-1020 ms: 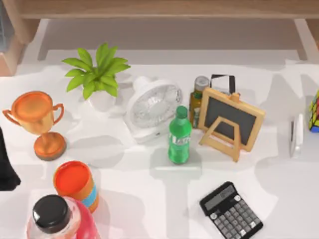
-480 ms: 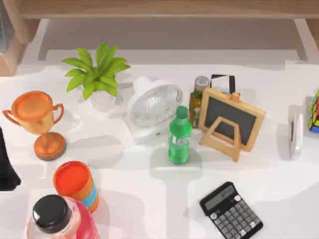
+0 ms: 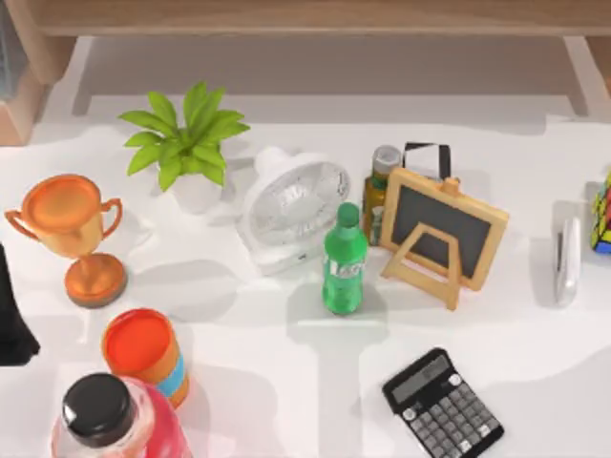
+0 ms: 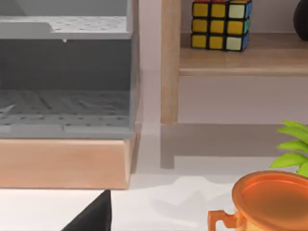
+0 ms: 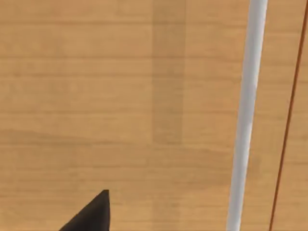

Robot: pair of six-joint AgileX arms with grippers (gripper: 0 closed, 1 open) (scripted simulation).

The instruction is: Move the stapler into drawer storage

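Currently, item one: the stapler [image 3: 568,260], a narrow white-grey bar with a thin dark line, lies flat on the white table [image 3: 286,382] near its right edge, long axis running front to back, untouched by any gripper. Just right of the stapler, at the picture's edge, sits a multicoloured puzzle cube [image 3: 602,213]. Left of the stapler stands a small chalkboard easel [image 3: 444,234] with a wooden frame; behind the easel, a yellow-green bottle with a grey cap [image 3: 381,191] and a dark-and-white card [image 3: 427,158]. Well forward and left of the stapler lies a black calculator [image 3: 443,405]. Farther left of the stapler: a green soda bottle [image 3: 344,260], a white desk fan [image 3: 291,205], a potted green plant [image 3: 187,143], an orange trophy cup [image 3: 69,234], an orange-topped can [image 3: 143,351], and a pink bottle with black cap [image 3: 105,420]. Left arm [image 3: 11,320]: a dark part shows at the table's left edge, far from the stapler; its wrist view shows a dark fingertip [image 4: 94,217], a grey drawer unit [image 4: 65,72] on a wooden base, a second cube [image 4: 220,24] on a shelf, and the trophy's rim. Right wrist view: a dark fingertip [image 5: 91,214] before wood grain. Whether either pincer is open or closed cannot be told.
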